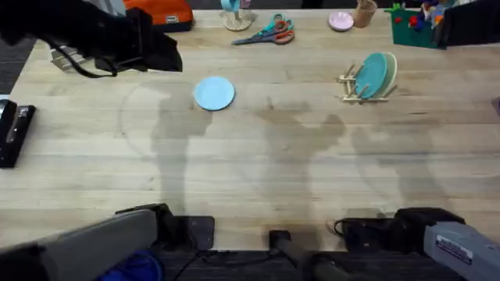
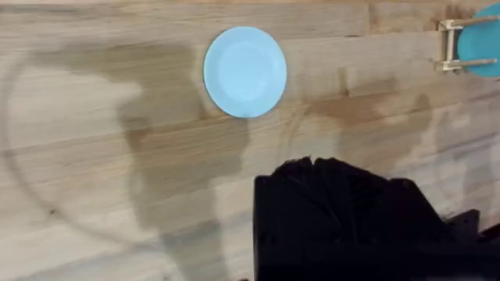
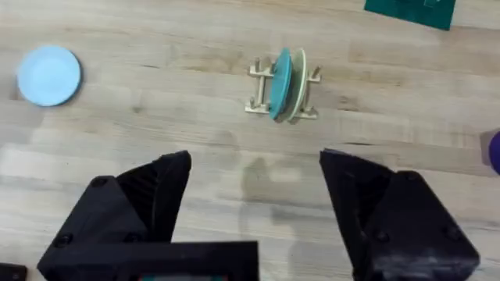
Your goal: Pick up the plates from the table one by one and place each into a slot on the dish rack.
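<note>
A light blue plate (image 1: 213, 93) lies flat on the table (image 1: 258, 172), left of centre; it is also the pale disc (image 2: 244, 72) in the left wrist view. The dish rack (image 1: 361, 87) stands at the right rear with a teal plate (image 3: 281, 83) and a cream plate (image 3: 300, 81) on edge in its slots. My left arm (image 1: 101, 37) hangs dark and blurred high over the far left. Its gripper (image 2: 312, 168) looks shut and empty, well above the blue plate. My right gripper (image 3: 254, 203) is open and empty, high over the far right corner by the green box.
Along the far edge lie scissors (image 1: 269, 33), a pink dish (image 1: 341, 21), a wooden cup (image 1: 364, 12), an orange object (image 1: 160, 12) and a green box (image 1: 418, 23). A black tool (image 1: 14, 133) sits at the left edge.
</note>
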